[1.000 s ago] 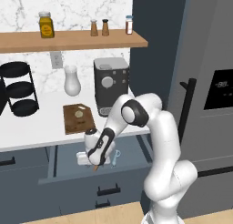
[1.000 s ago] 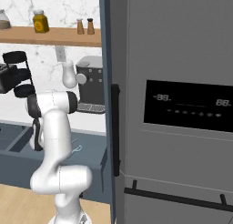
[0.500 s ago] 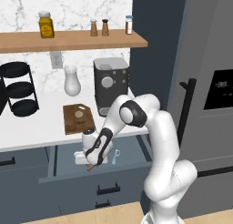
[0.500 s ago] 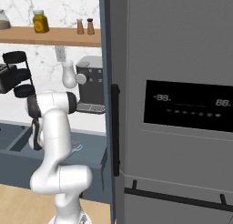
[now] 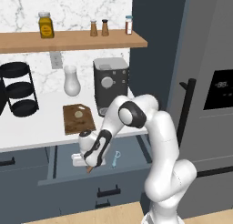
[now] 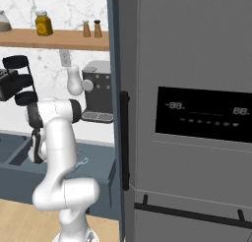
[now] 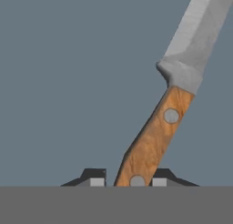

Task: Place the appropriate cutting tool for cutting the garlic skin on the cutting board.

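In open drawer (image 5: pixel 54 166), tool (image 7: pixel 125 182) clamped on knife (image 7: pixel 157 132) handle end.

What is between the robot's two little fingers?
In the hand view, the knife's orange-brown handle end sits between the gripper's fingertips, its grey blade pointing away over the drawer floor.

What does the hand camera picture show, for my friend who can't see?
A knife with an orange-brown handle and grey blade lies slanted on a flat blue-grey floor. The pincer has its two dark tips on either side of the handle's end.
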You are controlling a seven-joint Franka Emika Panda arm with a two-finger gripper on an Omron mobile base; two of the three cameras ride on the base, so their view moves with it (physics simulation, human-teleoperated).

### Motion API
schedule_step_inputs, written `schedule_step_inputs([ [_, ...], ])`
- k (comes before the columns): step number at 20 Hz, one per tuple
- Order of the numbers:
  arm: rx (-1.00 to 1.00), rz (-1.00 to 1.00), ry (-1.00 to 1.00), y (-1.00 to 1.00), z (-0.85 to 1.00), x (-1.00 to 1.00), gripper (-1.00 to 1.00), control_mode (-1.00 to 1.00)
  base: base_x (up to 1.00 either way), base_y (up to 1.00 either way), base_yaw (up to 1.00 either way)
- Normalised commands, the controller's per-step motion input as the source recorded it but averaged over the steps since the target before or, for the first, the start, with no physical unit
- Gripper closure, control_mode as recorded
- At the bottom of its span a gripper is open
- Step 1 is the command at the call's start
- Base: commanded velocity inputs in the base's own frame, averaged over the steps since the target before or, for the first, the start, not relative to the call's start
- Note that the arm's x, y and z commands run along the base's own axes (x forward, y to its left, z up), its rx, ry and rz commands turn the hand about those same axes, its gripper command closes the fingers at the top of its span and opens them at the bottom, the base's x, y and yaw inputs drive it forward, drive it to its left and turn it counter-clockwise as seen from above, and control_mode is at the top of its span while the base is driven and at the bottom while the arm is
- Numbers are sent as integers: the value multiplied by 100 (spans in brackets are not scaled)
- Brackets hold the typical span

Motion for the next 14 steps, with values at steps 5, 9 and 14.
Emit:
schedule_step_inputs([
  [5, 1, -1, 0, -9, 61, -41, 100, -100, 0, 0, 0],
  [9, 5, -5, -1, 0, 82, -77, 100, -100, 0, 0, 0],
  [14, 4, -8, 0, 0, 100, -52, 100, -100, 0, 0, 0],
])
